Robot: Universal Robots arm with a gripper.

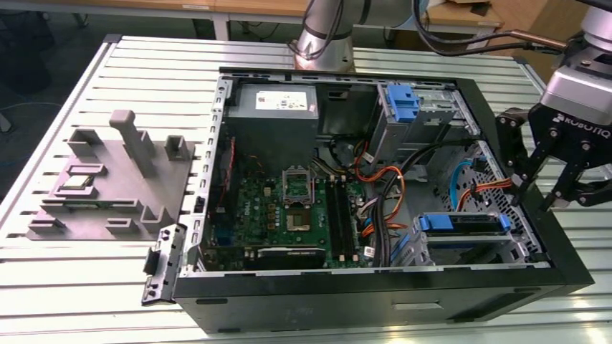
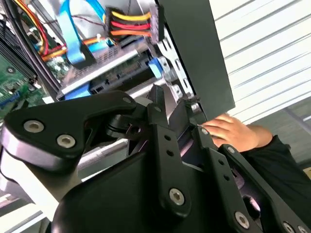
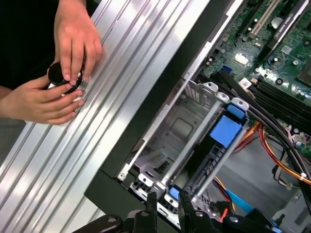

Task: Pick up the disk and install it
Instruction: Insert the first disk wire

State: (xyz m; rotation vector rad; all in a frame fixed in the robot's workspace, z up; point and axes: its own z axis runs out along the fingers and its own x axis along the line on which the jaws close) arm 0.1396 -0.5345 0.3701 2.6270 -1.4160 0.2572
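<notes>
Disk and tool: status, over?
Tool open, empty, above case edge. Disk sits inside case. Person's hands on table beside case.

- In the first wrist view the gripper (image 3: 167,200) is cut off by the picture's edge; just two tips show.
- One hand (image 3: 75,39) and a second hand (image 3: 36,99) cover most of a dark round thing (image 3: 62,73); what it is cannot be told.
- The disk (image 1: 459,223) shows its two blue ends and the dark body between them in the case (image 1: 383,301).
- A square part (image 1: 80,180) on the grey stand (image 1: 105,208) is too small to tell.
</notes>
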